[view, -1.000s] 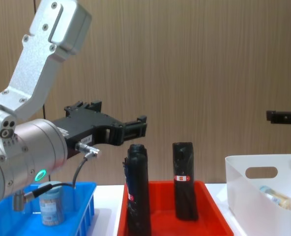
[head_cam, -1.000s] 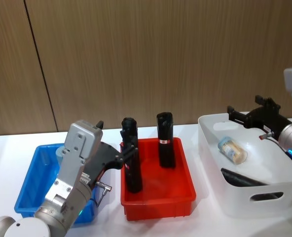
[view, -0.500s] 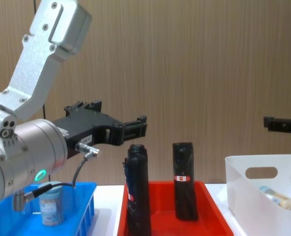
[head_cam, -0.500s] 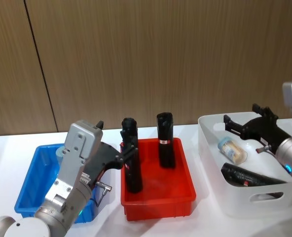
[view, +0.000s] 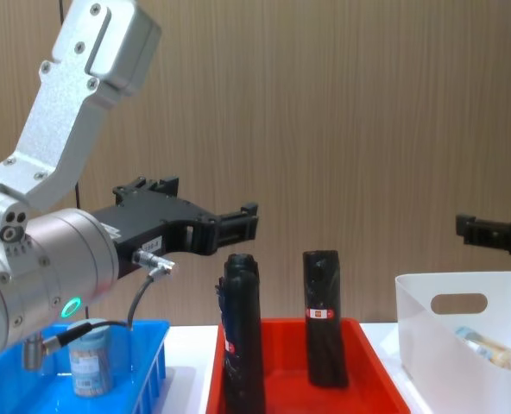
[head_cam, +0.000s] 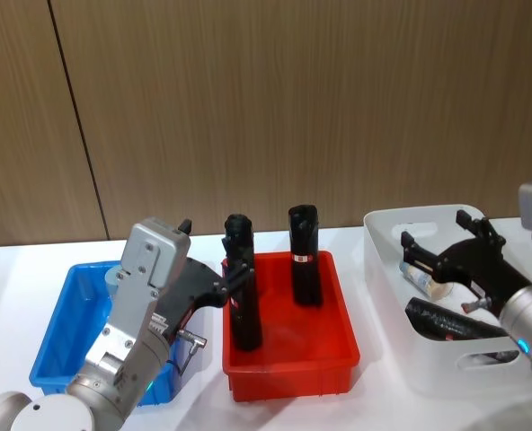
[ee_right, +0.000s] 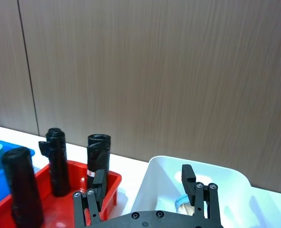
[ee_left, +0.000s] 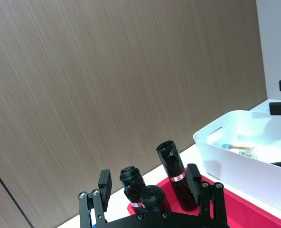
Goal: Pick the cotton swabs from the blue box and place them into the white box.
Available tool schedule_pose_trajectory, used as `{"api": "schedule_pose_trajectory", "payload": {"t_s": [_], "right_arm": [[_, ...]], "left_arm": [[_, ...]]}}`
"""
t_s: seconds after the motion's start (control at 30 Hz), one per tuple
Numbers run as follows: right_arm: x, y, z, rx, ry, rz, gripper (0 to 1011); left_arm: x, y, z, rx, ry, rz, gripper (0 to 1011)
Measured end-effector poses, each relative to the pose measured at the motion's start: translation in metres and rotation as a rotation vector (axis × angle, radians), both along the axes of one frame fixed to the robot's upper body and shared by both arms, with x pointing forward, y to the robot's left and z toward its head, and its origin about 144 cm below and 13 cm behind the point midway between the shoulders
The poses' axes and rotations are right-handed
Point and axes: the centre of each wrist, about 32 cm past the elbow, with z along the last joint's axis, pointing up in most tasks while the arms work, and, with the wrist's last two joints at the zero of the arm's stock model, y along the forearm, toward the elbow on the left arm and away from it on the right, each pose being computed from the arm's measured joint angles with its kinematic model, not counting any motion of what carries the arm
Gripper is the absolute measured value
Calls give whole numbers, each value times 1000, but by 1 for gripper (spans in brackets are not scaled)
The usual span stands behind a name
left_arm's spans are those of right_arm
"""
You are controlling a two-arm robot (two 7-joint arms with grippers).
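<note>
One jar of cotton swabs point(view: 90, 362) stands in the blue box point(head_cam: 57, 325) at the left, mostly hidden behind my left arm in the head view. Another jar of cotton swabs point(head_cam: 425, 277) lies on its side in the white box point(head_cam: 401, 221) at the right. My right gripper point(head_cam: 437, 232) hangs open just above that jar, nothing between its fingers point(ee_right: 188, 178). My left gripper point(head_cam: 234, 277) is open and empty, held above the gap between the blue box and the red bin.
A red bin point(head_cam: 293, 361) sits between the two boxes with black cylinders point(head_cam: 304, 256) standing in it, the nearest point(head_cam: 241, 301) right beside my left fingers. One more black cylinder point(head_cam: 446, 323) lies in the white box. A wooden wall runs behind the white table.
My right gripper has drawn back toward me and to the left over the white box, dropping slightly. The left arm and both jars have stayed put.
</note>
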Motion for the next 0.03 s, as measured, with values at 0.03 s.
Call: {"api": "schedule_pose_trajectory", "payload": {"t_s": [0.03], "right_arm": [[-4, 2, -1, 3, -3, 1, 1001]], "left_arm": [[0, 0, 0, 0, 0, 0, 1004]]}}
